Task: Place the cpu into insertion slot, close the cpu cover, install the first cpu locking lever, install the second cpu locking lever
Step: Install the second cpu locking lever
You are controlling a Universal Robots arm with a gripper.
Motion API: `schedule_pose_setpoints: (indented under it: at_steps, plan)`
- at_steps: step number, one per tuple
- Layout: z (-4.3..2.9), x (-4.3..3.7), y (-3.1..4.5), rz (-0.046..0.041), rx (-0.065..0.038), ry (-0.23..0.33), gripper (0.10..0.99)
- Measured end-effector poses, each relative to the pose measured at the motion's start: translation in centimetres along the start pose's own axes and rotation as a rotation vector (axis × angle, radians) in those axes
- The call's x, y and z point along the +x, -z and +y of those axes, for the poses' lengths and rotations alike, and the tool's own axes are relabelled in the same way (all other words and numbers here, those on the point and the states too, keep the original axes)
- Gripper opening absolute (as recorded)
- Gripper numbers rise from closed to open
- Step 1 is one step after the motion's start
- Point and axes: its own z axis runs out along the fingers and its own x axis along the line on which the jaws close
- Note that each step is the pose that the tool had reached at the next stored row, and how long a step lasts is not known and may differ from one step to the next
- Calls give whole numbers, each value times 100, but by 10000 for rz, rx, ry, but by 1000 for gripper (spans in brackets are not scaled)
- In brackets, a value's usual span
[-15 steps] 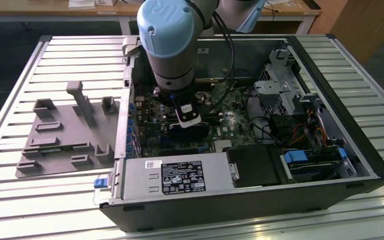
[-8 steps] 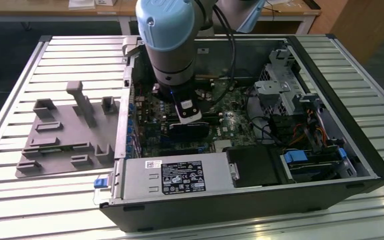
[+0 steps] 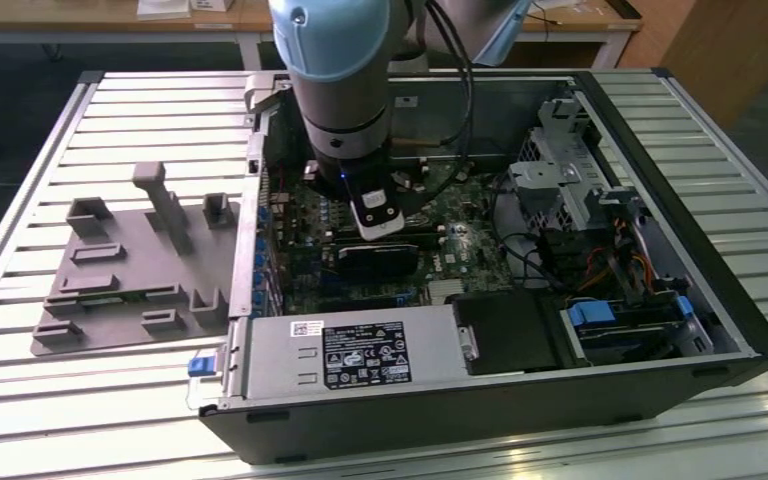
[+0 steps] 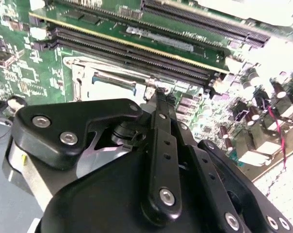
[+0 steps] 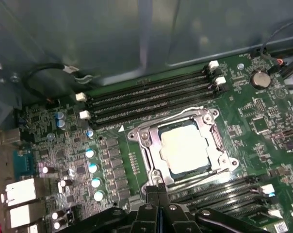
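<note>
In the exterior view the arm reaches down into an open computer case (image 3: 651, 330) lying on a slatted metal surface (image 3: 37, 420), with the hand (image 3: 381, 225) low over the motherboard (image 3: 464, 245) near the middle of the case. A grey plastic fixture tray (image 3: 131, 270) lies on the surface outside the case, toward nine o'clock from the hand in that view. In the first wrist view the cpu (image 5: 184, 145) sits flat inside the insertion slot (image 5: 158, 170), its pale metal top showing through the square window of the cpu cover (image 5: 219, 158), which appears to lie down over the chip, though glare there makes this less than certain. Long black memory slots (image 5: 151, 97) run along both sides of the socket. The hand (image 5: 157, 191) hangs just beside the socket's edge, its two black fingertips (image 5: 151, 190) pressed together with no gap and nothing seen between them. In the second wrist view the hand (image 4: 160, 94) points down at the socket's silver frame, with the dark linkage close behind it.
</note>
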Motion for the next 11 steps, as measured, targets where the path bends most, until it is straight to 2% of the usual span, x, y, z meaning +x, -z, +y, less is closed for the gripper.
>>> schedule_pose_setpoints:
  at_steps: [4, 11]
  plan:
    - [16, -54, -6, 1, 26, 0, 102]
    - [87, -307, -35, 123, 64, -35, 102]
